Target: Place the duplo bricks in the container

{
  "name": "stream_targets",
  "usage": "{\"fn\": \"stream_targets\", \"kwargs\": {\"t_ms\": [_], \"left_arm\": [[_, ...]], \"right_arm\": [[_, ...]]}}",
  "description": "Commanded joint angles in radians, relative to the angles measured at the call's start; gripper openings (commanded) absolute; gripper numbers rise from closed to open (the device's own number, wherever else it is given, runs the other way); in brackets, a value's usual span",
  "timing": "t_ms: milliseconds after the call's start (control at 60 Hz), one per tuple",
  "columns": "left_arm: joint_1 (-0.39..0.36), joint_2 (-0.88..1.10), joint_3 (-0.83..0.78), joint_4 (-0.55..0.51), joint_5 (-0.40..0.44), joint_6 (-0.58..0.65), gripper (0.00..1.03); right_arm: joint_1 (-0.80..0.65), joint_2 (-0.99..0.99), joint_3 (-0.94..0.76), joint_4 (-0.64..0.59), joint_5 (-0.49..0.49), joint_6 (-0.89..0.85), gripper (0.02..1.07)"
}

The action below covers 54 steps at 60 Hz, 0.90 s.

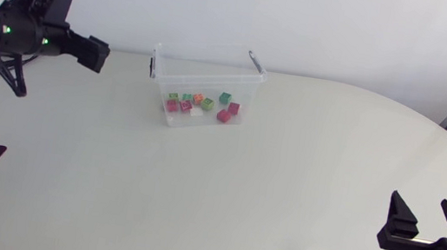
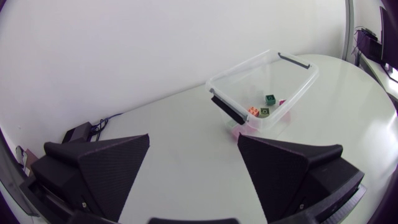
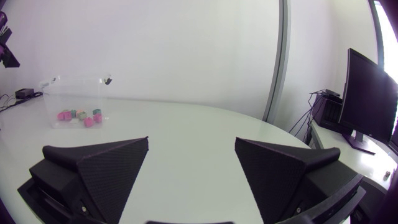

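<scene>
Our left gripper (image 2: 193,142) and right gripper (image 3: 191,142) both stand wide and hold nothing, well apart from the clear container (image 1: 158,81) at the far side of the table (image 1: 195,200). We judge this is because the duplo bricks (image 1: 200,105) all lie inside it.

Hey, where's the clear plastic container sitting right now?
In the head view the clear container stands toward the far edge of the table, left of centre, near the open left gripper, with the duplo bricks inside it.
</scene>
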Motion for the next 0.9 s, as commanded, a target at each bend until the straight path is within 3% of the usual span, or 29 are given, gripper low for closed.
{"fn": "stream_targets", "kwargs": {"t_ms": [0,250,633,783,883], "left_arm": [[0.011,-0.057,-0.095,0.055,-0.006,-0.019,0.99],[0.022,-0.19,-0.296,0.188,-0.006,-0.025,0.99],[0.053,-0.353,-0.473,0.203,-0.005,-0.036,0.99],[0.1,-0.465,-0.557,0.268,-0.006,-0.206,0.99],[0.117,-0.541,-0.6,0.295,-0.008,-0.208,0.99]], "right_arm": [[-0.006,-0.005,-0.008,-0.021,-0.002,-0.001,1.03],[-0.006,-0.005,-0.008,-0.021,-0.002,-0.001,1.03],[-0.006,-0.005,-0.008,-0.021,-0.002,-0.001,1.03],[-0.006,-0.005,-0.008,-0.021,-0.002,-0.001,1.03],[-0.006,-0.005,-0.008,-0.021,-0.002,-0.001,1.03]]}}
